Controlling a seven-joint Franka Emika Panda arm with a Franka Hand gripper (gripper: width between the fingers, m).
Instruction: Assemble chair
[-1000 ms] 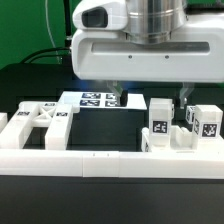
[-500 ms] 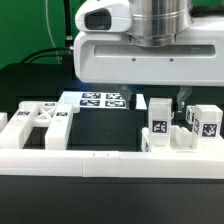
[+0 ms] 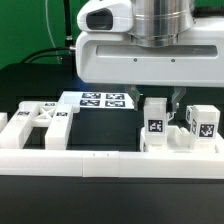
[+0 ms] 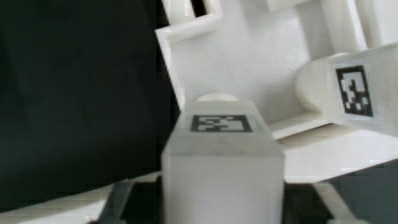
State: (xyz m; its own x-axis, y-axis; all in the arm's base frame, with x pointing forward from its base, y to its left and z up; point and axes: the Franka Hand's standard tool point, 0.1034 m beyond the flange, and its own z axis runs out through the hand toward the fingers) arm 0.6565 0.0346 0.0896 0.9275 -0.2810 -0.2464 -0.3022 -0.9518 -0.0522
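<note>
An upright white chair post [image 3: 155,122] with a square tag on its front stands at the exterior view's right, behind the front rail. My gripper [image 3: 157,100] hangs straight above it, fingers down either side of its top, shut on it. In the wrist view the post [image 4: 221,150] fills the middle, with a tag on its end and a dark finger [image 4: 135,200] against each flank. A second tagged white block [image 3: 203,122] stands just right of the post. A flat white chair panel [image 3: 40,120] with tags lies at the left.
The marker board [image 3: 100,99] lies flat on the black table behind the parts. A long plain white border rail [image 3: 90,165] runs across the front. Beyond the post, the wrist view shows another tagged block [image 4: 356,85] and white pieces [image 4: 249,55].
The fingers have drawn together from wide open until they press on the upright post. The post has shifted slightly toward the exterior view's left. The arm itself has hardly moved.
</note>
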